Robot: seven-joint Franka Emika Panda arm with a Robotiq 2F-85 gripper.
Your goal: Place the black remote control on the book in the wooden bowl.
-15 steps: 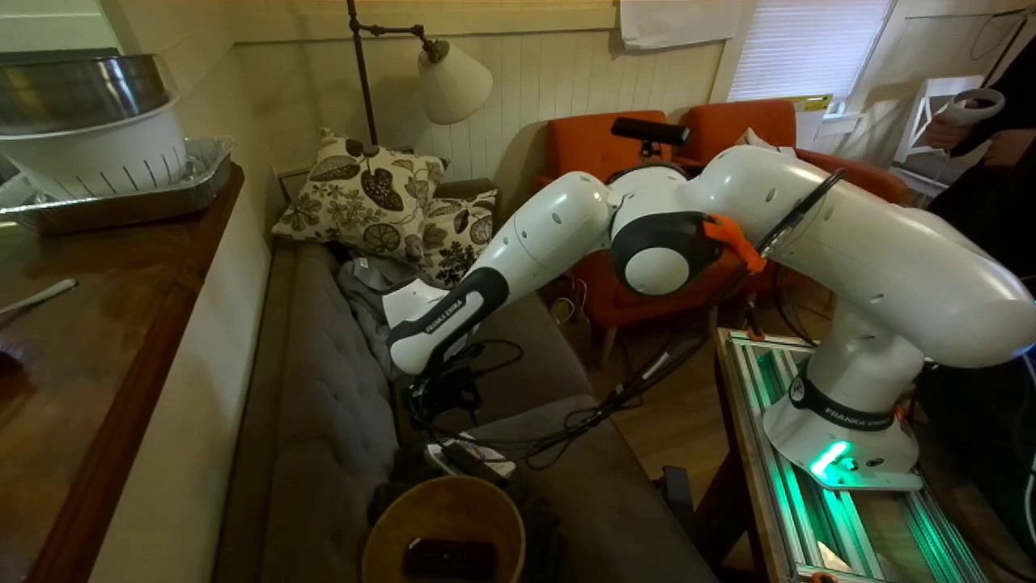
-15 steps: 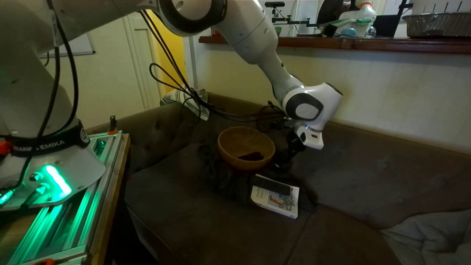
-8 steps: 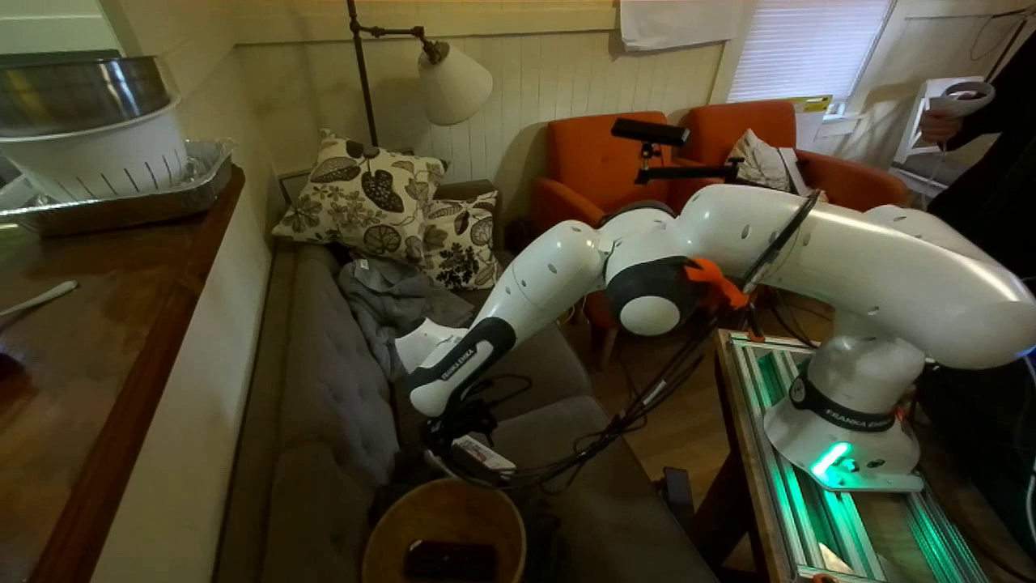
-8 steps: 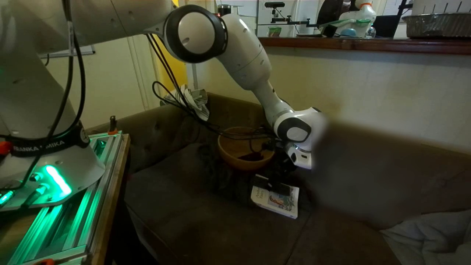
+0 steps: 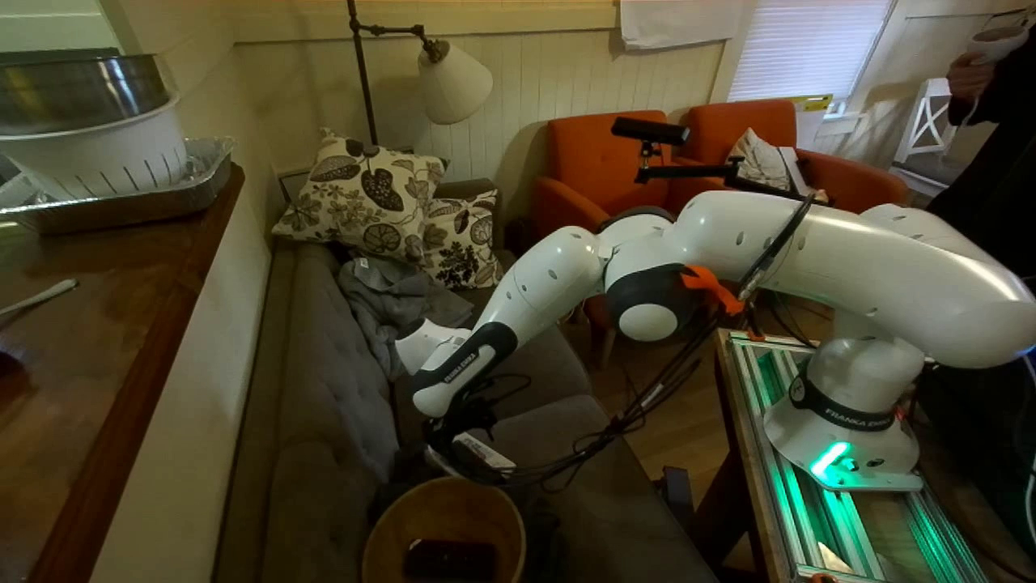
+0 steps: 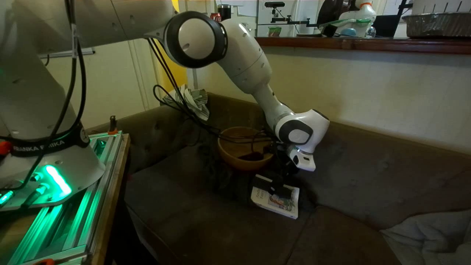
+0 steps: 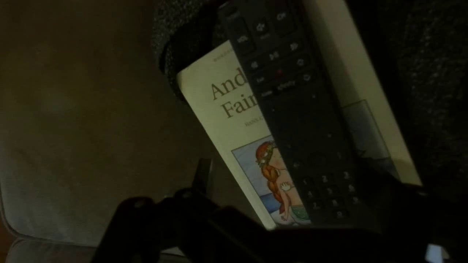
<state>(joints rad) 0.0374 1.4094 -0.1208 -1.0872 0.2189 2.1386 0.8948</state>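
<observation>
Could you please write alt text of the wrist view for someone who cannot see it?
Black remote control lying buttons-up on a pale illustrated book; the dark, open tool shows at the bottom, the sofa at left.

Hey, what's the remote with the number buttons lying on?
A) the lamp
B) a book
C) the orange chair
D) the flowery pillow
B: in the wrist view the black remote lies across the front of the book, covering part of the title.
</observation>
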